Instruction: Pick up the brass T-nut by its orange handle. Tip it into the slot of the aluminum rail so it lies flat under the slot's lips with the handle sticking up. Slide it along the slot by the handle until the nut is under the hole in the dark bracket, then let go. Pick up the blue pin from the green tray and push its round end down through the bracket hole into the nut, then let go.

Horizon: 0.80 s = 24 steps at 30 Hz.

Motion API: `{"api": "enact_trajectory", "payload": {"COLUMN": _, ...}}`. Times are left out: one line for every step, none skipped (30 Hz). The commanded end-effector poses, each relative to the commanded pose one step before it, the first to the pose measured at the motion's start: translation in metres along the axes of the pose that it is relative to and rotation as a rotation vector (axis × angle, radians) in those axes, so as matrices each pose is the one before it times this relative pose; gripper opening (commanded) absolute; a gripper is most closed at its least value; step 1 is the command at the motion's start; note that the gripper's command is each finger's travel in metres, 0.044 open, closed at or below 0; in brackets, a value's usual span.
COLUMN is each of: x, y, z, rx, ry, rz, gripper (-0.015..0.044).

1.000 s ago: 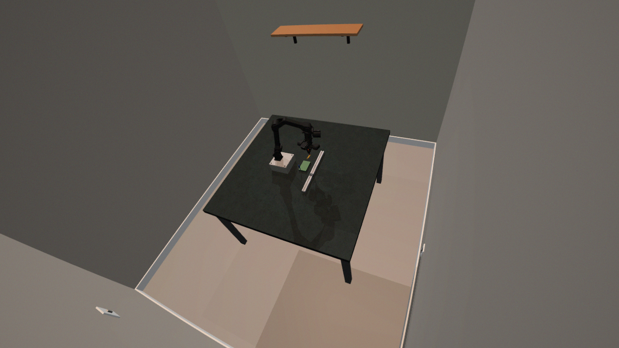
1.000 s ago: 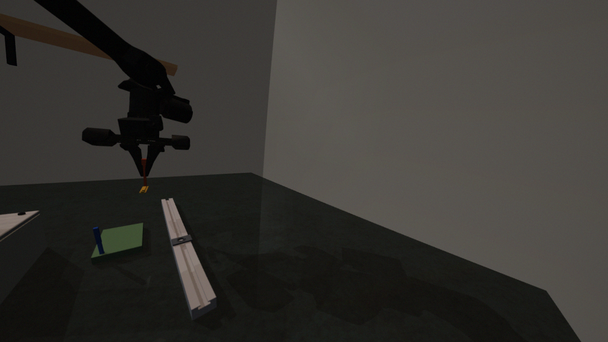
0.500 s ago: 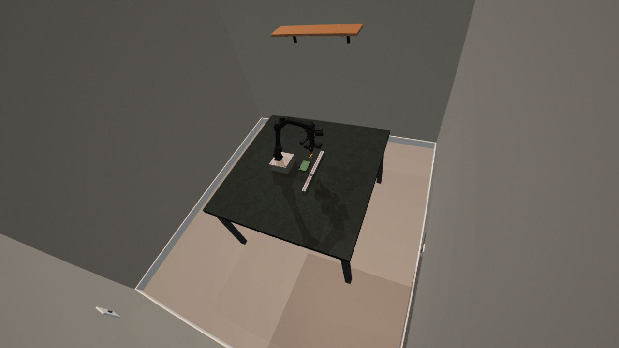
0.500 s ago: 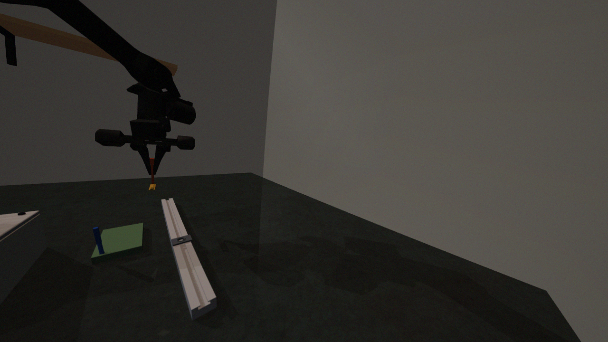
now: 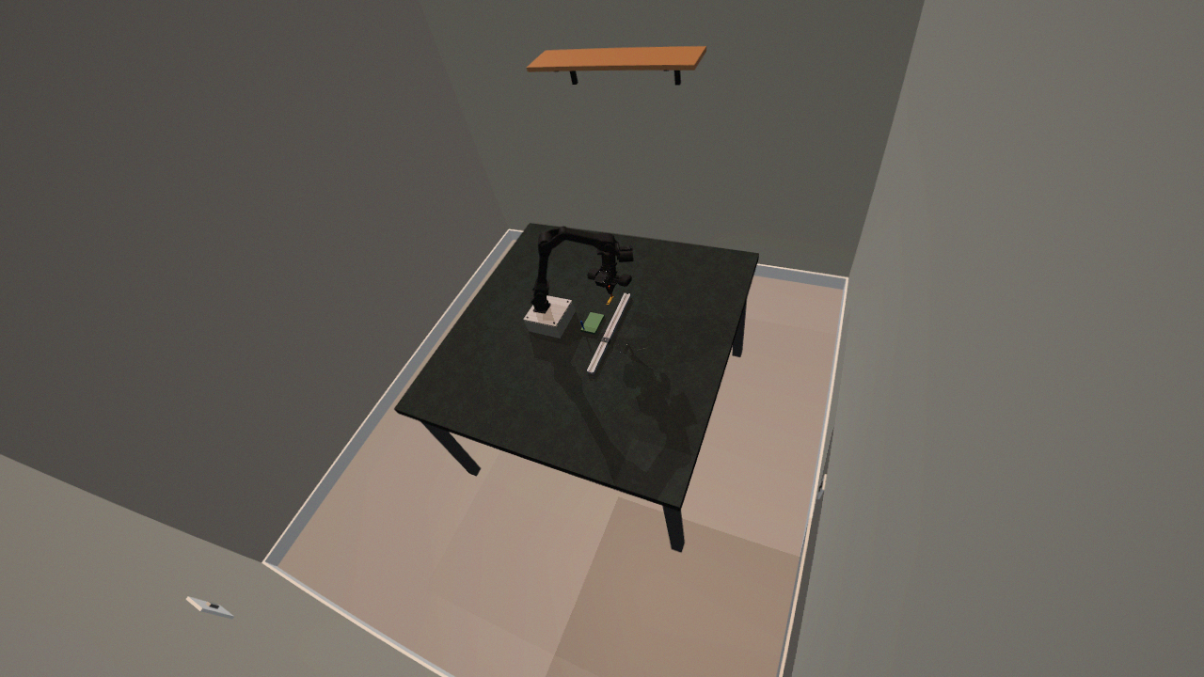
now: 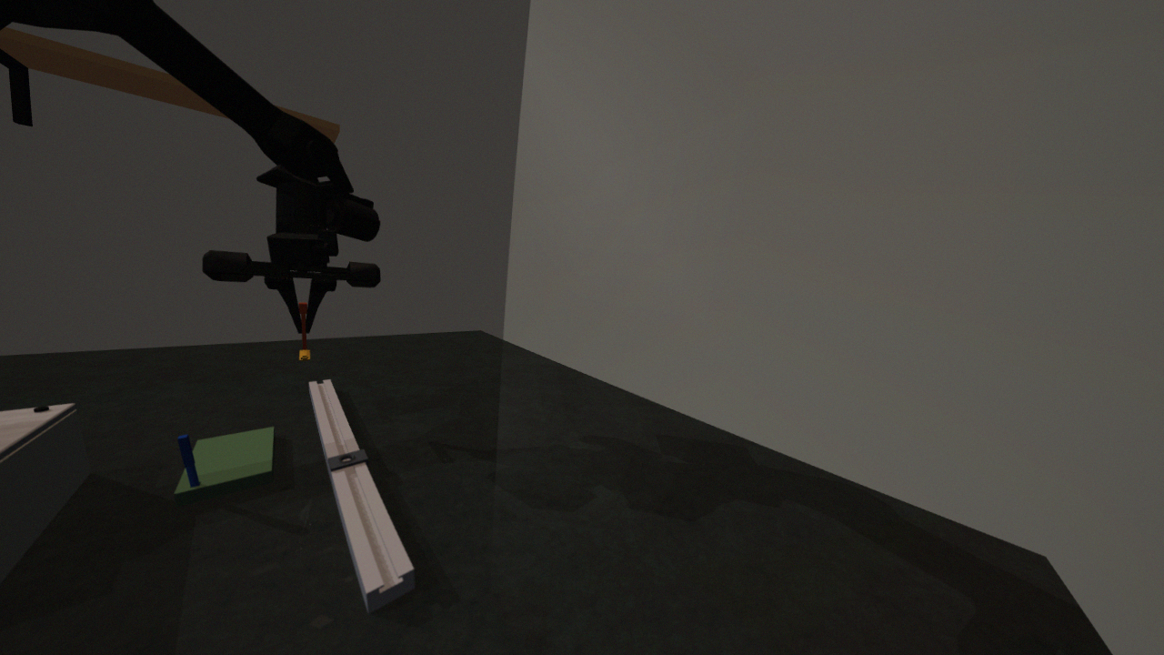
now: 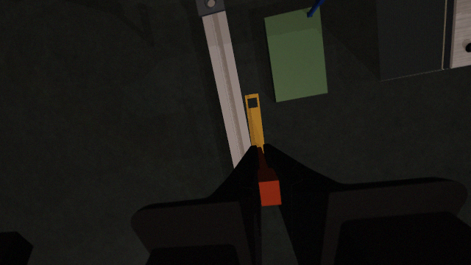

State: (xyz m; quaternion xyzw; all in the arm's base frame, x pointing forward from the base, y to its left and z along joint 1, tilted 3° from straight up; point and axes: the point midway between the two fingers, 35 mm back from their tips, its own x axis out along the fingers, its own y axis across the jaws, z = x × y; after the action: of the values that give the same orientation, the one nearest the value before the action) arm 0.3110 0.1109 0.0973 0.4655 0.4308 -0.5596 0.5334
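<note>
My gripper [image 5: 609, 291] [image 6: 303, 330] [image 7: 260, 150] is holding the orange handle [image 6: 303, 313] [image 7: 269, 193]. The nut [image 5: 609, 299] [image 6: 304, 355] [image 7: 255, 121] seems to hang above the table [image 5: 505, 370] [image 6: 569, 569] [image 7: 110, 110], near the rail [image 5: 618, 317] [image 6: 364, 513] [image 7: 223, 81].

Brass T-nut [image 5: 609, 299] [image 6: 304, 355] [image 7: 255, 119] aloft beside the rail [image 5: 618, 314] [image 6: 376, 533] [image 7: 223, 73], orange handle [image 5: 609, 290] [image 6: 304, 337] [image 7: 269, 193] upright.

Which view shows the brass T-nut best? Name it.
The wrist view: it shows the brass T-nut's length and square hole. The exterior view shows it small, end-on, below the pincer; the top view, a tiny yellow fleck.
</note>
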Motion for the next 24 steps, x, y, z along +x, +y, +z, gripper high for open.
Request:
{"api": "enact_trajectory", "payload": {"x": -0.00355, "y": 0.00422, "z": -0.00579, "rx": 0.0018, "ry": 0.00853, "rz": 0.00727, "gripper": -0.015}}
{"api": "enact_trajectory", "payload": {"x": -0.00016, "y": 0.00072, "z": -0.00145, "rx": -0.0017, "ry": 0.00022, "rz": 0.00047, "gripper": -0.015}}
{"api": "enact_trajectory", "payload": {"x": -0.00015, "y": 0.00072, "z": -0.00146, "rx": -0.0017, "ry": 0.00022, "rz": 0.00047, "gripper": -0.015}}
{"api": "enact_trajectory", "payload": {"x": -0.00013, "y": 0.00067, "z": -0.00144, "rx": -0.0019, "ry": 0.00038, "rz": 0.00051, "gripper": -0.015}}
{"api": "enact_trajectory", "payload": {"x": -0.00012, "y": 0.00066, "z": -0.00144, "rx": -0.0019, "ry": 0.00038, "rz": 0.00051, "gripper": -0.015}}
{"api": "enact_trajectory", "payload": {"x": -0.00012, "y": 0.00066, "z": -0.00144, "rx": -0.0019, "ry": 0.00038, "rz": 0.00051, "gripper": -0.015}}
{"api": "enact_trajectory", "payload": {"x": -0.00011, "y": 0.00065, "z": -0.00145, "rx": -0.0019, "ry": 0.00038, "rz": 0.00051, "gripper": -0.015}}
{"api": "enact_trajectory", "payload": {"x": -0.00011, "y": 0.00065, "z": -0.00145, "rx": -0.0019, "ry": 0.00038, "rz": 0.0005, "gripper": -0.015}}
{"api": "enact_trajectory", "payload": {"x": -0.0001, "y": 0.00064, "z": -0.00145, "rx": -0.0019, "ry": 0.00038, "rz": 0.0005, "gripper": -0.015}}
{"api": "enact_trajectory", "payload": {"x": -0.0001, "y": 0.00064, "z": -0.00146, "rx": -0.0019, "ry": 0.00038, "rz": 0.0005, "gripper": -0.015}}
{"api": "enact_trajectory", "payload": {"x": -0.00009, "y": 0.00063, "z": -0.00145, "rx": -0.0019, "ry": 0.00035, "rz": 0.00049, "gripper": -0.015}}
{"api": "enact_trajectory", "payload": {"x": -0.00009, "y": 0.00063, "z": -0.00143, "rx": -0.0018, "ry": 0.00031, "rz": 0.00047, "gripper": -0.015}}
{"api": "enact_trajectory", "payload": {"x": -0.00009, "y": 0.00062, "z": -0.00143, "rx": -0.0018, "ry": 0.00031, "rz": 0.00047, "gripper": -0.015}}
{"api": "enact_trajectory", "payload": {"x": -0.00009, "y": 0.00064, "z": -0.00141, "rx": -0.0015, "ry": 0.00014, "rz": 0.00041, "gripper": -0.015}}
{"api": "enact_trajectory", "payload": {"x": -0.00009, "y": 0.00065, "z": -0.00144, "rx": -0.0015, "ry": 0.00014, "rz": 0.00042, "gripper": -0.015}}
{"api": "enact_trajectory", "payload": {"x": -0.00008, "y": 0.00064, "z": -0.00144, "rx": -0.0015, "ry": 0.00014, "rz": 0.00041, "gripper": -0.015}}
{"api": "enact_trajectory", "payload": {"x": -0.00008, "y": 0.00064, "z": -0.00144, "rx": -0.0015, "ry": 0.00014, "rz": 0.00041, "gripper": -0.015}}
{"api": "enact_trajectory", "payload": {"x": -0.00007, "y": 0.00063, "z": -0.00144, "rx": -0.0015, "ry": 0.00014, "rz": 0.00041, "gripper": -0.015}}
{"api": "enact_trajectory", "payload": {"x": -0.00007, "y": 0.00063, "z": -0.00145, "rx": -0.0015, "ry": 0.00014, "rz": 0.00041, "gripper": -0.015}}
{"api": "enact_trajectory", "payload": {"x": -0.00006, "y": 0.00062, "z": -0.00145, "rx": -0.0015, "ry": 0.00014, "rz": 0.00041, "gripper": -0.015}}
{"api": "enact_trajectory", "payload": {"x": -0.00006, "y": 0.00062, "z": -0.00145, "rx": -0.0015, "ry": 0.00014, "rz": 0.00041, "gripper": -0.015}}
{"api": "enact_trajectory", "payload": {"x": -0.00005, "y": 0.00061, "z": -0.00146, "rx": -0.0015, "ry": 0.00014, "rz": 0.00041, "gripper": -0.015}}
{"api": "enact_trajectory", "payload": {"x": -0.00005, "y": 0.00061, "z": -0.00146, "rx": -0.0015, "ry": 0.00014, "rz": 0.00041, "gripper": -0.015}}
{"api": "enact_trajectory", "payload": {"x": -0.00004, "y": 0.0006, "z": -0.00146, "rx": -0.0015, "ry": 0.00014, "rz": 0.00041, "gripper": -0.015}}
